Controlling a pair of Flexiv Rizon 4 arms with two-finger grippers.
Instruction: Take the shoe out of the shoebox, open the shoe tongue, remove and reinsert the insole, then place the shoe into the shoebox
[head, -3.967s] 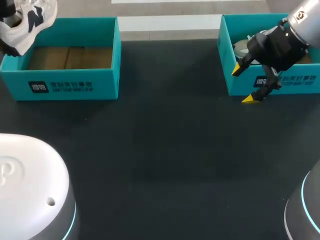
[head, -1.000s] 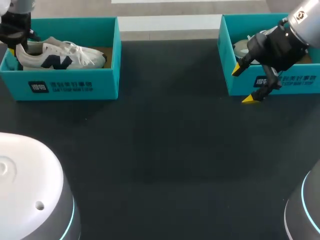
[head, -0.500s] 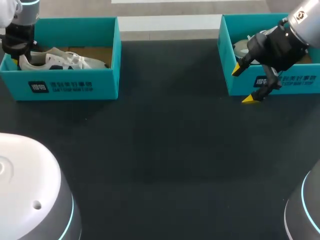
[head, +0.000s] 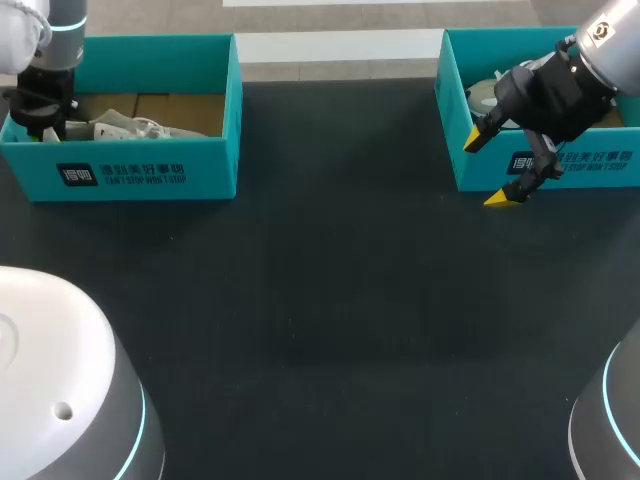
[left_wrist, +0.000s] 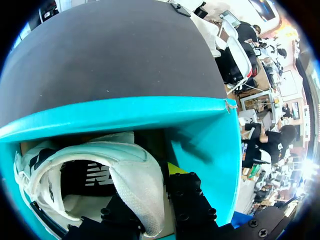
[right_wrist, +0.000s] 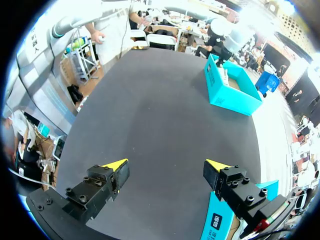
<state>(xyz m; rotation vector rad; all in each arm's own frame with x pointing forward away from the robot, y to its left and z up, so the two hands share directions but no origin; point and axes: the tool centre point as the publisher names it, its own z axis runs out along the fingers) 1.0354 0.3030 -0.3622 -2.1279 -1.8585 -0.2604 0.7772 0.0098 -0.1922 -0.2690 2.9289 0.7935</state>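
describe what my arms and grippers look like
Both arms have pale grey-white rounded links with glowing cyan rings. The left arm and right arm each end in a black wrist section. The right gripper has two black blocky fingers dotted with screw holes, tipped with bright yellow wedges; the left gripper has the same bolted fingers, little yellow showing.

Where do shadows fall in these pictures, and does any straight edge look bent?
Left wrist view: the shoebox rim looks bowed, and a shadow lies on its inner wall beside the shoe. Head view: box edges look straight.
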